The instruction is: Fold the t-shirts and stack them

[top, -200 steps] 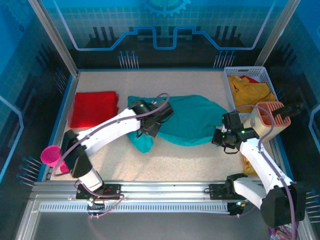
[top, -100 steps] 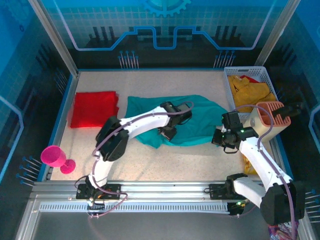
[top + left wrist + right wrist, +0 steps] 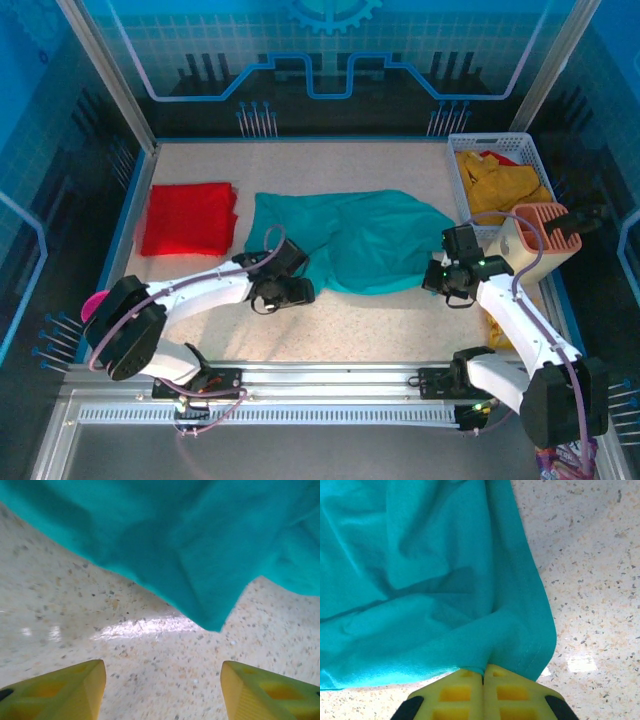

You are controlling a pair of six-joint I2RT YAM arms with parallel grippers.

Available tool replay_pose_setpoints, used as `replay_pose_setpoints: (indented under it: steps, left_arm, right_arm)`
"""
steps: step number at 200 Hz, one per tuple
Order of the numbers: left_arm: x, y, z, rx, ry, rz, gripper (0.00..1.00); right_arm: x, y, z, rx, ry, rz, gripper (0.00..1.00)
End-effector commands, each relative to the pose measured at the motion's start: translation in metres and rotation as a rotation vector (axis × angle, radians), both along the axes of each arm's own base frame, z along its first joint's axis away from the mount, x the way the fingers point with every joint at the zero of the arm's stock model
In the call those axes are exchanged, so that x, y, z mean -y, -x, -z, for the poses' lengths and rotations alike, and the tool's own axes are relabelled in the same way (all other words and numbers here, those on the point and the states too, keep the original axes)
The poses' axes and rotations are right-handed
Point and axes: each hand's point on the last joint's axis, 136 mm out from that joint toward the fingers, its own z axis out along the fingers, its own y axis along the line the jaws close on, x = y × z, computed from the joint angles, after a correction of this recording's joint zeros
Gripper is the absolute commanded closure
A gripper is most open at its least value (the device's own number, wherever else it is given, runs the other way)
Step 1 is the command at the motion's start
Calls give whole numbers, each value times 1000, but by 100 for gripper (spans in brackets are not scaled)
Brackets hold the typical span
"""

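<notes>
Right jaws pinch teal t-shirt (image 3: 420, 580) (edge hidden between).

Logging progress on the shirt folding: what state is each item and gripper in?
teal shirt: spread out unfolded, right edge pinched.
red shirt: folded, lying flat.
yellow shirts: heaped unfolded in the basket.
left gripper: jaws open, empty.
right gripper: jaws shut on teal shirt.
</notes>
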Motion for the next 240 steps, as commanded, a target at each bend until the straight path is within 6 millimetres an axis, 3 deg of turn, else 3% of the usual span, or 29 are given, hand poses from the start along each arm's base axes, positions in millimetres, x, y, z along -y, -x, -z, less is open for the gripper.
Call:
replay_pose_setpoints:
  steps: [1, 34, 56, 111, 159, 189, 215, 240]
  left_arm:
    - [36, -33, -31, 96, 351, -280, 38]
    - [32, -46, -36, 172, 509, -451, 38]
    - [36, -50, -41, 188, 538, -473, 40]
    - [44, -46, -27, 161, 535, -494, 53]
    - [19, -26, -33, 172, 495, -519, 50]
    - [5, -14, -34, 157, 457, -519, 43]
    - [8, -13, -24, 135, 489, -541, 44]
    - [25, -18, -19, 99, 525, -523, 45]
  right_arm:
    - [-2, 3, 2, 3, -14, 2, 100]
    - [-3, 4, 1, 9, -25, 1, 100]
    - [-2, 5, 2, 7, -20, 0, 100]
    - [0, 5, 3, 7, -11, 11, 100]
    - [-2, 5, 0, 14, -20, 5, 100]
    - [-2, 5, 0, 17, -22, 7, 100]
    - [-1, 4, 3, 10, -17, 10, 100]
    - [-1, 4, 4, 7, -19, 11, 100]
